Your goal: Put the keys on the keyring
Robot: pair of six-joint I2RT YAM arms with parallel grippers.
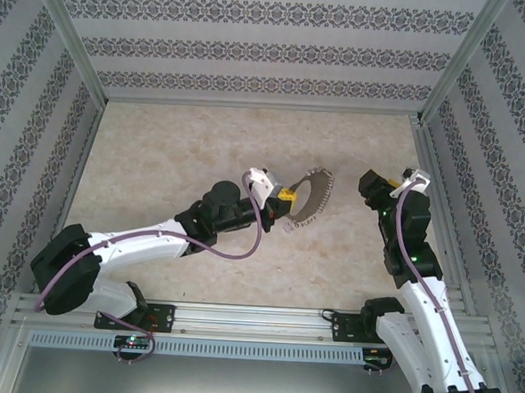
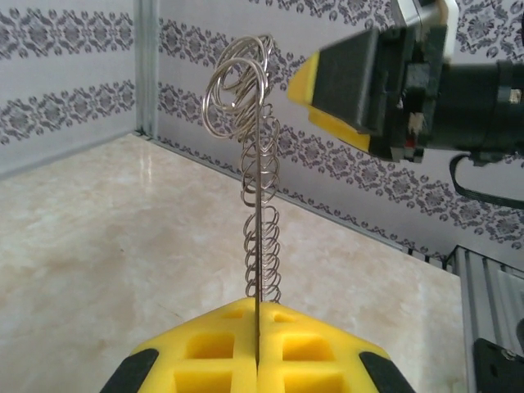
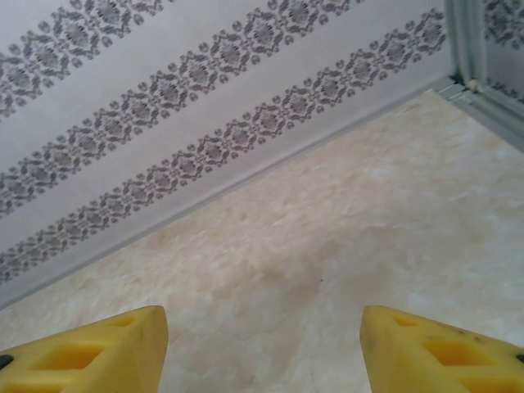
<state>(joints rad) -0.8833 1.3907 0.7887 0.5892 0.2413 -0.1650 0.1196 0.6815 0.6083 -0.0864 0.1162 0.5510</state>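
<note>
The keyring (image 1: 313, 194) is a large thin grey hoop strung with small silvery loops, held up off the table. My left gripper (image 1: 286, 198) is shut on its near edge. In the left wrist view the yellow fingers (image 2: 213, 348) pinch the keyring (image 2: 259, 188), which stands edge-on and upright. My right gripper (image 1: 370, 186) hangs to the right of the ring, apart from it. Its yellow and black finger (image 2: 332, 86) shows at the upper right. The right gripper (image 3: 262, 348) is open with only bare table between its fingers. The keys are out of view.
The beige marbled table (image 1: 203, 148) is enclosed by patterned walls (image 1: 254, 36) at the back and both sides. A metal rail (image 1: 255, 319) runs along the near edge by the arm bases.
</note>
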